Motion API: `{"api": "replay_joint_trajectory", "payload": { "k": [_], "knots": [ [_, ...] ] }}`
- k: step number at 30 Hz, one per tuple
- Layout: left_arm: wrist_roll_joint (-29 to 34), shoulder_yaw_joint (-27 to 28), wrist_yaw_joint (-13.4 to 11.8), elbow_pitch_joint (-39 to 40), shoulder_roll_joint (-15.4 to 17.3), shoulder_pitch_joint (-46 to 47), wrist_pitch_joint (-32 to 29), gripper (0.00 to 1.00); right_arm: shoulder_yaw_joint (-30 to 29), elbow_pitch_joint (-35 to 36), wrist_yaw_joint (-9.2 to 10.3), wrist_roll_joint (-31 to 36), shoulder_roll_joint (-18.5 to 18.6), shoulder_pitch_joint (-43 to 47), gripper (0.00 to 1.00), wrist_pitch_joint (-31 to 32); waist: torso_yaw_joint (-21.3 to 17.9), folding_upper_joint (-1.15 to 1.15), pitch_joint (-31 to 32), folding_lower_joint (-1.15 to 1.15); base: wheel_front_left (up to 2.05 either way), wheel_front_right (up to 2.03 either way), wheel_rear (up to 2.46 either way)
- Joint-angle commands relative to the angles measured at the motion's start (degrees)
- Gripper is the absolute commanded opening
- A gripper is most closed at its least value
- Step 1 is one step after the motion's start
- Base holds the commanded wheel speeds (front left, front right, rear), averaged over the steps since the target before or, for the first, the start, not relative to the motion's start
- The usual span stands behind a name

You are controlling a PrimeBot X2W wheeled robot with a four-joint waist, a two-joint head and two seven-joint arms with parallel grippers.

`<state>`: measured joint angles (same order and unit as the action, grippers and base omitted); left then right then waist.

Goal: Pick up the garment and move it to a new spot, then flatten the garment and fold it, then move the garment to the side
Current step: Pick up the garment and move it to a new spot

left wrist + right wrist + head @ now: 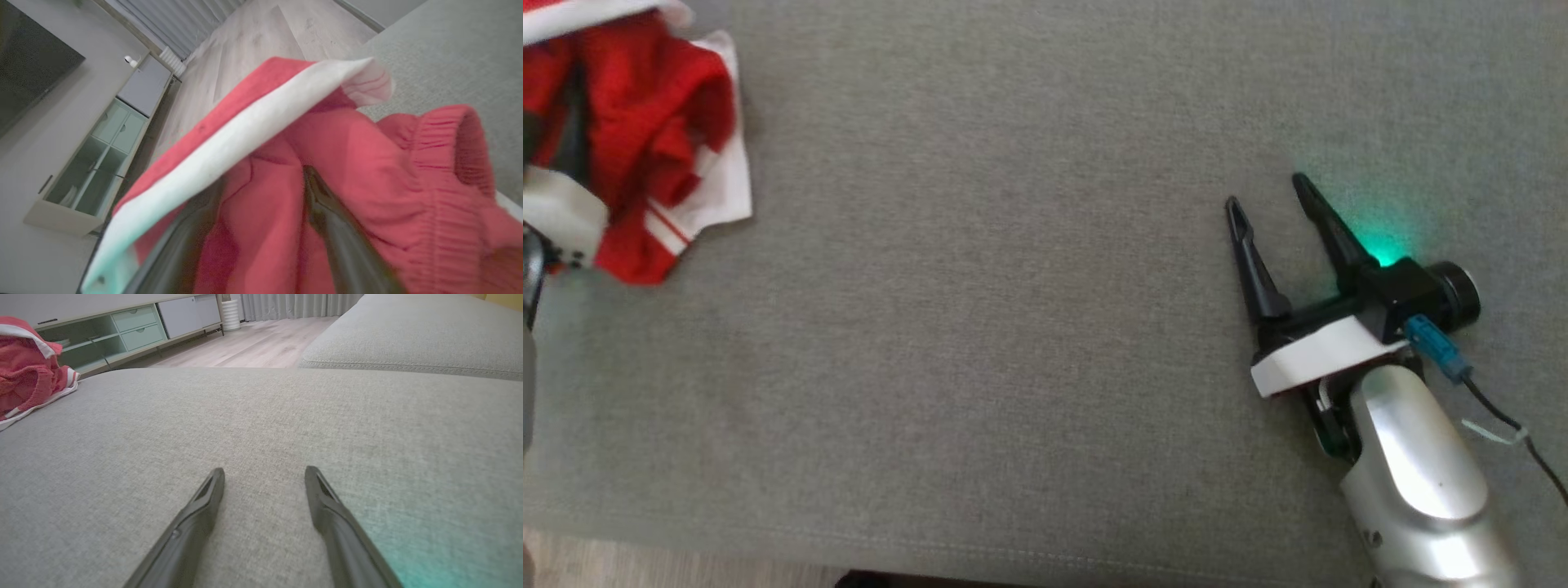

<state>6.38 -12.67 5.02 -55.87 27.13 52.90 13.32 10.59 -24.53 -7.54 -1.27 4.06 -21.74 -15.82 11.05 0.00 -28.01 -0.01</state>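
The silver forearm (1413, 465) of the right arm lies closest in the head view. Its right hand (1265, 190) rests low over the grey woven sofa cushion (1013, 286), both dark fingers spread with nothing between them. The crumpled red knit garment with white trim (645, 122) sits bunched at the cushion's far left corner, well apart from that hand

In the left wrist view the left hand (263, 179) is buried in the garment. Its fingers (327, 212) stand wide, with red cloth between them and a white band draped over one, and nothing is pinched yet. To lift cleanly, I judge it should close on a thick fold rather than the loose trim, then rise before travelling

In the right wrist view the garment lies at the far left, with a pale green cabinet (122, 330) behind it on the wooden floor (261, 347)
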Motion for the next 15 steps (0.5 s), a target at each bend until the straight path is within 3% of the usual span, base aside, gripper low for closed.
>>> {"api": "replay_joint_trajectory", "payload": {
  "k": [1,6,7,8,12,15],
  "knots": [
    [-1.3,2.7,-0.6,-0.3,3.2,1.8,0.1,1.0,-0.8,-4.4,0.05,0.1,1.3,0.4,1.0,0.8,-1.0,0.0,-1.2,0.01,0.0,0.0,0.0],
    [-3.8,3.9,-0.2,-4.6,1.7,3.0,-0.8,1.0,-1.0,-4.5,0.05,0.0,1.1,-0.2,1.0,0.8,-1.4,0.0,-2.2,0.01,0.0,0.0,0.0],
    [-4.1,3.9,0.0,-5.8,1.4,3.2,-1.3,0.87,-1.0,-4.6,0.05,0.0,1.1,-0.3,1.0,0.8,-1.5,0.0,-2.3,0.01,0.0,0.0,0.0],
    [-4.4,3.7,0.4,-6.6,1.1,3.5,-1.5,0.0,-1.1,-4.7,0.05,-0.1,1.1,-0.5,1.0,0.8,-1.5,0.0,-2.4,0.01,0.0,0.0,0.0],
    [-4.0,2.8,-0.5,-6.6,0.8,4.8,0.4,0.0,-1.4,-4.9,0.05,-0.3,0.9,-0.9,1.0,0.8,-1.5,0.0,-1.5,0.01,0.0,0.0,0.0],
    [-1.8,-0.3,-0.7,-1.8,-0.5,6.3,1.5,0.0,-1.8,-5.3,0.05,-0.6,0.7,-0.4,1.0,0.8,-1.1,0.0,0.5,0.01,0.0,0.0,0.0]
  ]
}}
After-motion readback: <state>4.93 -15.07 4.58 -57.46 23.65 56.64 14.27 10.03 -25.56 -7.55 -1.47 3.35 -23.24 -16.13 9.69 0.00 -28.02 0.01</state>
